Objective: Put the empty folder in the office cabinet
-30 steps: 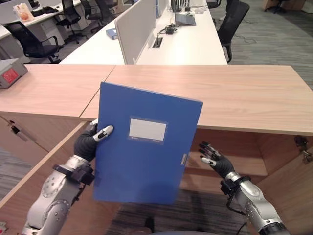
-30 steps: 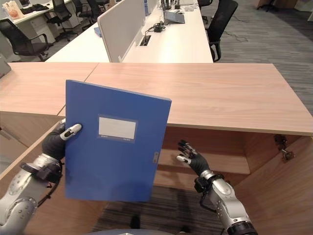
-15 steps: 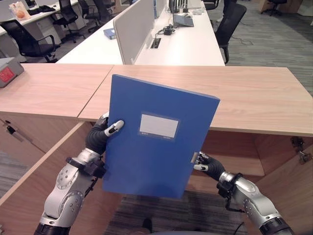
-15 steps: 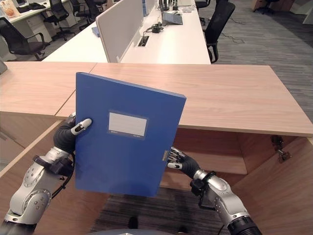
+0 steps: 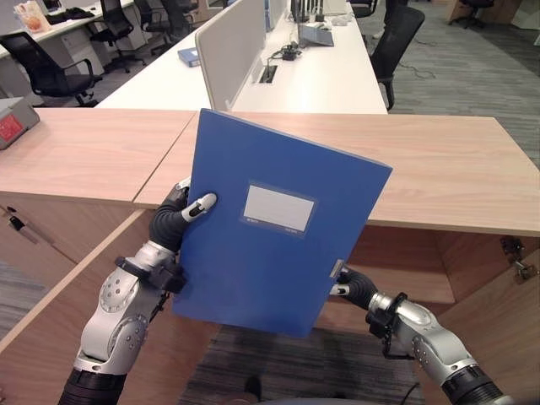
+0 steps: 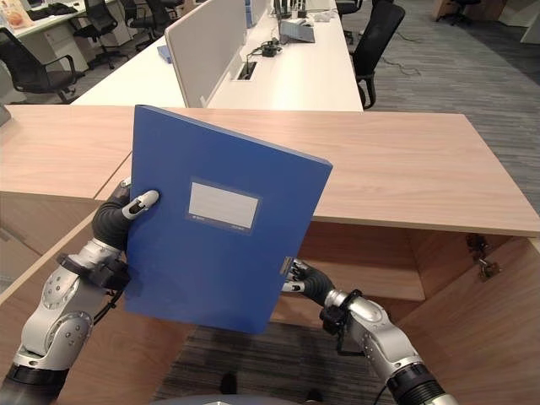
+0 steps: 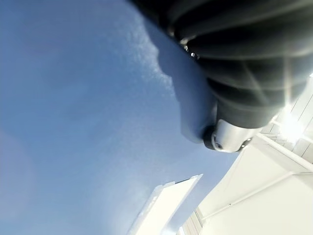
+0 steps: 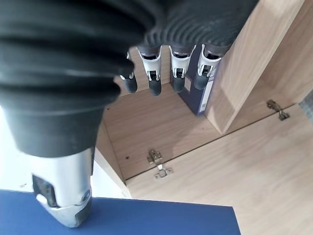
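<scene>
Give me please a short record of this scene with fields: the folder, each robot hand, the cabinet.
folder: blue folder, held upright, slightly tilted, in front of the cabinet
left robot hand: left robot hand grips the folder's left edge, thumb on the front cover
right robot hand: right robot hand at the folder's lower right edge, thumb on it, fingers straight
cabinet: wooden office cabinet, doors open, another blue folder standing inside

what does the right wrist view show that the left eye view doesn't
Right wrist view alone: the cabinet's inside, with a dark blue folder standing against a panel, and a door hinge. Left eye view alone: the left robot hand gripping the folder's edge, the wooden top, and desks and chairs behind. Both: the blue folder with the right robot hand at its edge, thumb at its side edge, fingers straight.
</scene>
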Available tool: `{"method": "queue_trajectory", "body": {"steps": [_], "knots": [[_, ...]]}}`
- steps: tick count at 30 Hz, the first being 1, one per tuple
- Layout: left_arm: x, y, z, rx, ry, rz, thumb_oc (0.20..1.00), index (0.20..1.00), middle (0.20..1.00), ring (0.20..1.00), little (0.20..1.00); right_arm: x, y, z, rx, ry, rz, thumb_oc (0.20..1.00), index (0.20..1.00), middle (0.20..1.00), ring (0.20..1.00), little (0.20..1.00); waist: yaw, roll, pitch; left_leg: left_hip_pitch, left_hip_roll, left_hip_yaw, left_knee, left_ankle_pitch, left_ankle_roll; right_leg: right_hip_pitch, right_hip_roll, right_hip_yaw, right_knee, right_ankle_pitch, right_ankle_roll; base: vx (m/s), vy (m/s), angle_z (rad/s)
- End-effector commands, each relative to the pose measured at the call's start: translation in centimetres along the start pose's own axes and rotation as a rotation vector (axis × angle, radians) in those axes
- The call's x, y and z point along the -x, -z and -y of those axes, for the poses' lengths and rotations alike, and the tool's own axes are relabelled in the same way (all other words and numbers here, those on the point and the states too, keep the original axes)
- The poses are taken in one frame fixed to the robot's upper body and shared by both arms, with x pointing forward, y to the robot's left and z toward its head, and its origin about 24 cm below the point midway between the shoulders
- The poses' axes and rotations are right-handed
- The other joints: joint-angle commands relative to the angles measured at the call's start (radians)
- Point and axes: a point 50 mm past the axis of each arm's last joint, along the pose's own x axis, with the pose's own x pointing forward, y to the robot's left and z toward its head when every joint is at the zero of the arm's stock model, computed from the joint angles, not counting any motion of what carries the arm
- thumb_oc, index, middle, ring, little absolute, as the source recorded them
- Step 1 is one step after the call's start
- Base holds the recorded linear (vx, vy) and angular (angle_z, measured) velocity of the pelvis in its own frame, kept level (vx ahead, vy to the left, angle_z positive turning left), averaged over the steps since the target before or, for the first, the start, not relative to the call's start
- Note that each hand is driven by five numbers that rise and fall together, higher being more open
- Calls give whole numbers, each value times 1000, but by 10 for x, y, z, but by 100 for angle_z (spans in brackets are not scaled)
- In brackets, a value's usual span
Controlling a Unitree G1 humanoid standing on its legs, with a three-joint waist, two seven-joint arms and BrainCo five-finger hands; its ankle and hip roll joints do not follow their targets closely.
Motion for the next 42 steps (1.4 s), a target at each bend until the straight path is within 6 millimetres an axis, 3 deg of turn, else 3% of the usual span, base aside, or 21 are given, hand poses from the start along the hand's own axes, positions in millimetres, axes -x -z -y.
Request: {"method": "queue_trajectory", "body": {"steps": [1, 6, 15, 26, 35, 42], "knots": [[-18, -27, 3, -94, 38, 167, 200, 200, 200, 200, 200, -30, -59, -34, 38, -183, 268, 1000, 1000, 1000, 1000, 1000, -12, -52, 18, 59, 12, 55, 13, -108, -38, 48, -30, 36, 1, -95, 53, 0, 0, 0], [-16, -21, 0, -112, 4, 150, 200, 200, 200, 200, 200, -31, -69, -38, 45, -184, 317, 1000, 1000, 1000, 1000, 1000, -13, -54, 18, 58, 10, 59, 13, -108, -38, 46, -28, 39, 1, -96, 51, -2, 2, -1], [-4, -33, -16, -193, -54, 150, 200, 200, 200, 200, 200, -19, -45, -13, 27, -52, 230, 1000, 1000, 1000, 1000, 1000, -9, -51, 14, 59, 12, 57, 13, -112, -39, 47, -27, 37, 1, -99, 50, 0, 0, 0], [15, -49, -44, -315, -176, 129, 200, 200, 200, 200, 200, 2, -42, 7, -21, 68, 261, 1000, 1000, 1000, 1000, 1000, -7, -50, 14, 58, 11, 46, 13, -111, -40, 51, -26, 36, 1, -102, 52, 0, 0, 0], [16, -49, -46, -338, -219, 144, 200, 200, 200, 200, 200, -5, -47, -5, -20, 11, 289, 1000, 1000, 1000, 1000, 1000, -8, -49, 14, 61, 10, 46, 13, -112, -38, 53, -26, 39, 1, -105, 51, 0, 0, 0], [6, -36, -32, -307, -191, 155, 200, 200, 200, 200, 200, -16, -62, -24, -4, -74, 345, 1000, 1000, 1000, 1000, 1000, -12, -56, 15, 63, 9, 51, 13, -115, -37, 53, -26, 42, 1, -104, 49, 0, 0, 0]]}}
